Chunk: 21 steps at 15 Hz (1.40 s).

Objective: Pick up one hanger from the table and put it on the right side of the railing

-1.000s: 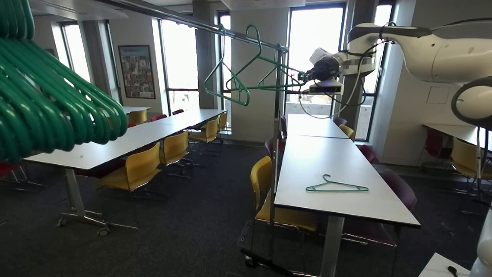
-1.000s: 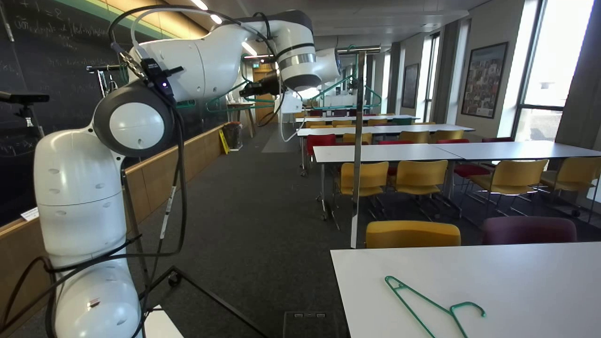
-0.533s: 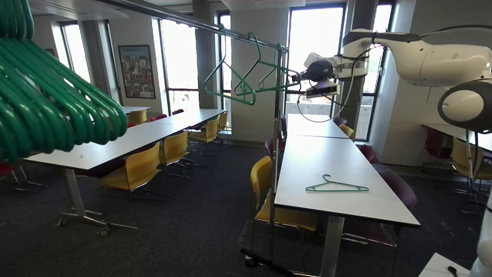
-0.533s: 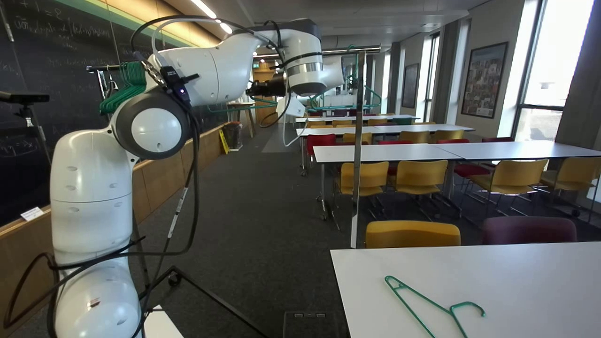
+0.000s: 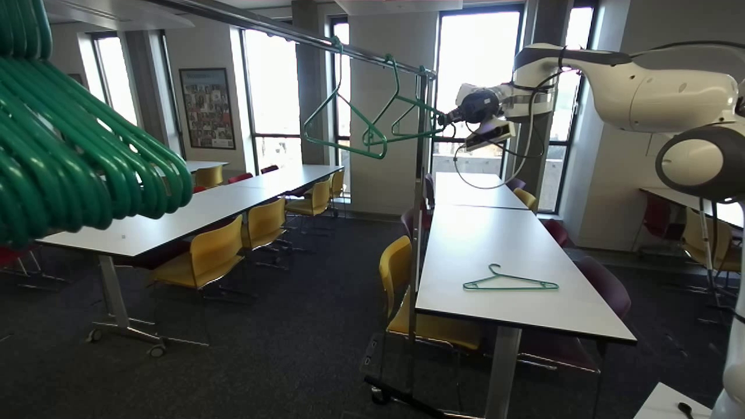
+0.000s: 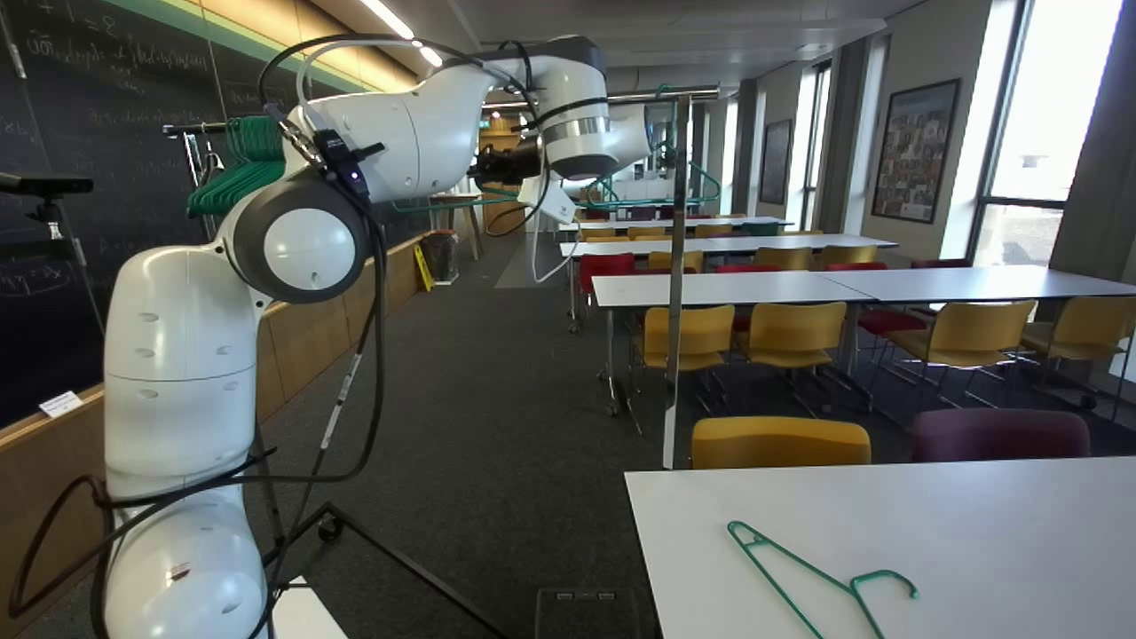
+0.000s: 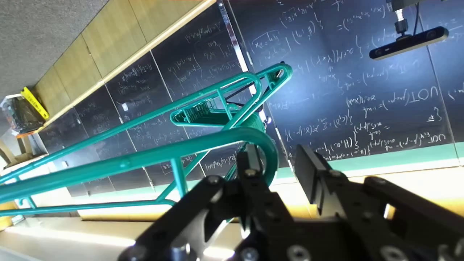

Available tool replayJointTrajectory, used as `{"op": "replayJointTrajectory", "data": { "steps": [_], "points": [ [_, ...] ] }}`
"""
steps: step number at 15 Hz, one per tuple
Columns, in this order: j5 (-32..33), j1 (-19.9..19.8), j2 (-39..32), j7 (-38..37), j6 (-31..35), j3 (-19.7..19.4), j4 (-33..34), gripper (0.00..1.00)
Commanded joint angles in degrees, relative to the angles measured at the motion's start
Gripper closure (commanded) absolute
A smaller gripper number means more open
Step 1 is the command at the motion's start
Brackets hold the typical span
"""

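Observation:
A teal-green hanger (image 5: 397,96) hangs at the right part of the dark railing (image 5: 279,31), its hook at the bar. My gripper (image 5: 444,120) is at this hanger's right corner. In the wrist view my gripper (image 7: 279,165) is open; one finger stands inside the corner loop of the nearest hanger (image 7: 125,164), the other finger is apart from it. More hangers hang on either side of it on the railing. Another hanger (image 5: 511,284) lies flat on the white table (image 5: 483,238); it also shows in an exterior view (image 6: 830,579). In that view the arm hides most of the fingertips (image 6: 479,169).
A dense bunch of green hangers (image 5: 87,157) hangs at the railing's near end. The rack's upright pole (image 5: 417,233) stands close to the gripper and table. Yellow chairs (image 5: 398,279) stand beside the table. A blackboard (image 7: 326,90) is behind the hangers.
My gripper and the hanger have moved left in an exterior view. The hanger's hook has come from above the bar down onto it. The neighbouring hanger has swung a little.

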<state>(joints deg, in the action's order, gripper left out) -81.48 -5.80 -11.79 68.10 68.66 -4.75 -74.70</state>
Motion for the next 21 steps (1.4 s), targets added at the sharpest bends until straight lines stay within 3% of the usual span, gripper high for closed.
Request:
{"op": "replayJointTrajectory", "data": {
  "steps": [1, 6, 13, 19, 21],
  "points": [
    [5.04, 1.18, 2.71, 0.18, 6.25, 0.08, -2.21, 0.34],
    [14.06, 3.06, 12.15, 8.96, 24.18, 0.47, -16.97, 0.0],
    [11.83, 3.85, 22.98, 19.93, 51.71, 2.49, -36.44, 0.0],
    [2.57, 6.47, 31.69, 31.67, 80.58, 6.88, -50.35, 0.0],
    [-0.73, 7.34, 32.18, 36.16, 90.13, 9.59, -51.93, 0.0]
  ]
}}
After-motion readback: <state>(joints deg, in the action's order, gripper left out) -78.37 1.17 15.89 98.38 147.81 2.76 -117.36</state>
